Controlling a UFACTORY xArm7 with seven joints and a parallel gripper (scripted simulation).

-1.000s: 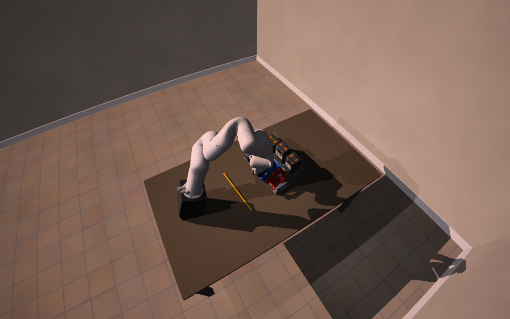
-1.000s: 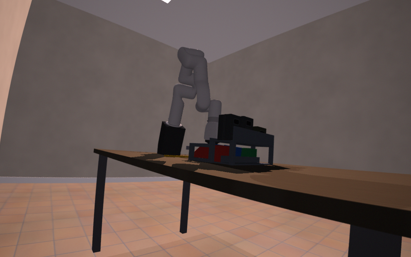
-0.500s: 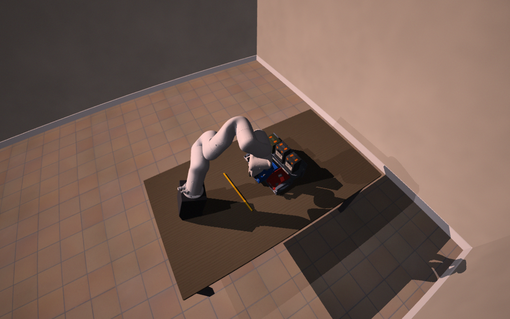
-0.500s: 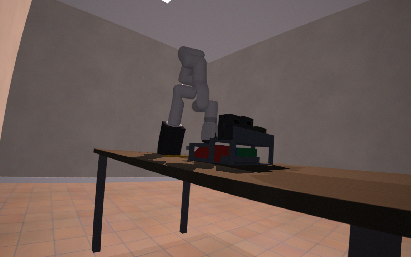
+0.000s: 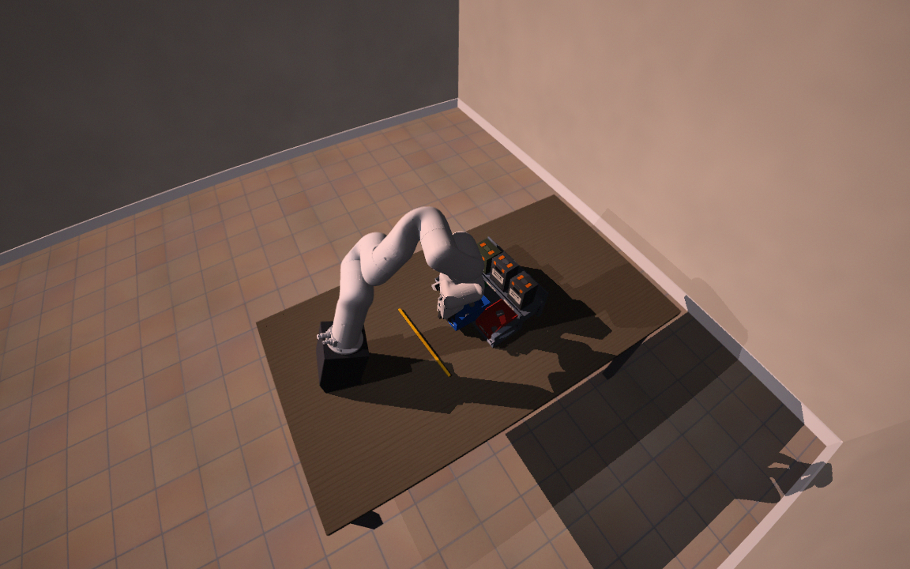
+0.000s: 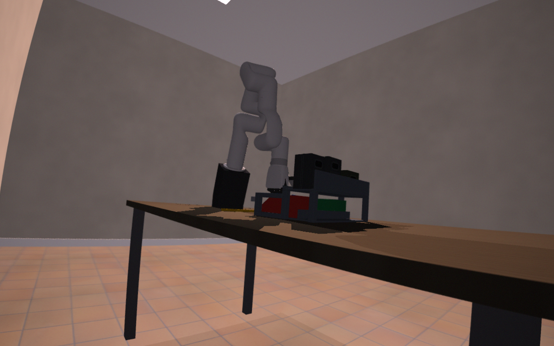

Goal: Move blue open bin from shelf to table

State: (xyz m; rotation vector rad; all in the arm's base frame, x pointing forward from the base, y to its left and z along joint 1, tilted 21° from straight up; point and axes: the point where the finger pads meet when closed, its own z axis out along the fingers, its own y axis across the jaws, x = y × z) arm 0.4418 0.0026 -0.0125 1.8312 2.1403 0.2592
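Note:
The blue open bin pokes out of the front of the low dark shelf, partly hidden under my wrist. My gripper points down at the bin's front edge and is shut on the blue bin. In the side view the gripper hangs at the shelf's front left corner, and the blue bin is hidden behind the red bin. The red bin sits in the shelf beside the blue one. A green bin sits further along the lower level.
Three dark boxes with orange marks stand on top of the shelf. A long yellow strip lies on the table between the shelf and the arm's black base. The wall runs well behind the shelf.

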